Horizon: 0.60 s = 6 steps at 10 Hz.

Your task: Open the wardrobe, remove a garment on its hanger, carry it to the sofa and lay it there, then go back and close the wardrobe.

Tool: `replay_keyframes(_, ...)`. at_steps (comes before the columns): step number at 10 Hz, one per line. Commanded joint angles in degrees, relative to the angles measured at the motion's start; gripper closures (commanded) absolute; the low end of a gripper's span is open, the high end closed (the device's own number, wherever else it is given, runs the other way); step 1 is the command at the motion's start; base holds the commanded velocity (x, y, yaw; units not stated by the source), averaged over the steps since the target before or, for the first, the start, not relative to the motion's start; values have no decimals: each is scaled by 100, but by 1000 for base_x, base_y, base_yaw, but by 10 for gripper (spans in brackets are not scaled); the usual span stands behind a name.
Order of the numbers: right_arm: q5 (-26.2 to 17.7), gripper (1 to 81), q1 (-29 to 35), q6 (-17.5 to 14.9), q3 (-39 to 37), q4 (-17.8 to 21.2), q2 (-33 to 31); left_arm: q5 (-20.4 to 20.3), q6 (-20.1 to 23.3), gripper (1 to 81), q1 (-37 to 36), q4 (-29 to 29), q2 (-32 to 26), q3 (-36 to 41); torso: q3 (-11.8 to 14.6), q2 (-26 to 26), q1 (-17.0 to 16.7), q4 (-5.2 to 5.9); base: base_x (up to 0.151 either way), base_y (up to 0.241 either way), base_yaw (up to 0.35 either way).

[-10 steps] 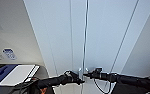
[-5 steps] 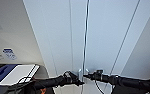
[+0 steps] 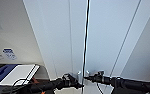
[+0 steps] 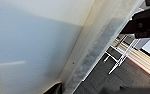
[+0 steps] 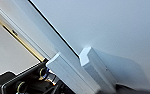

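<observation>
A: Where is the wardrobe (image 3: 103,37) sitting relative to the arms?

B: Directly ahead, doors just starting to open, the dark middle seam running upright between them. The two small white handles (image 3: 83,74) are standing just either side of that seam, their long axes vertical.

A: And the grippers?

B: The left gripper (image 3: 76,82) is reaching in from the left, right beside the left handle (image 3: 79,74). The right gripper (image 3: 88,78) is coming from the other side, its tip at the right handle (image 3: 87,73). Each arm is nearest its own door.

A: Are the fingers closing on anything?

B: I cannot tell for either gripper. In the right wrist view both handles (image 5: 88,72) are showing close up, the seam between them, but no grip is visible.
</observation>
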Motion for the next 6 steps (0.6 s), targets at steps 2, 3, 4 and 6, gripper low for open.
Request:
replay_keyframes(2,-396,10,455,62,687,1,122,-304,48,10,-616,-138,47,1248,0,0,0,0,0,0,0)
replay_keyframes(3,-379,10,411,62,740,1,113,-305,48,10,-589,-138,-23,1326,0,0,0,0,0,0,0)
replay_keyframes(4,-379,10,376,62,792,-16,113,-305,48,10,-563,-129,-94,1423,0,0,0,0,0,0,0)
replay_keyframes(6,-379,10,323,62,906,-60,113,-305,48,10,-536,-129,-138,1564,0,0,0,0,0,0,0)
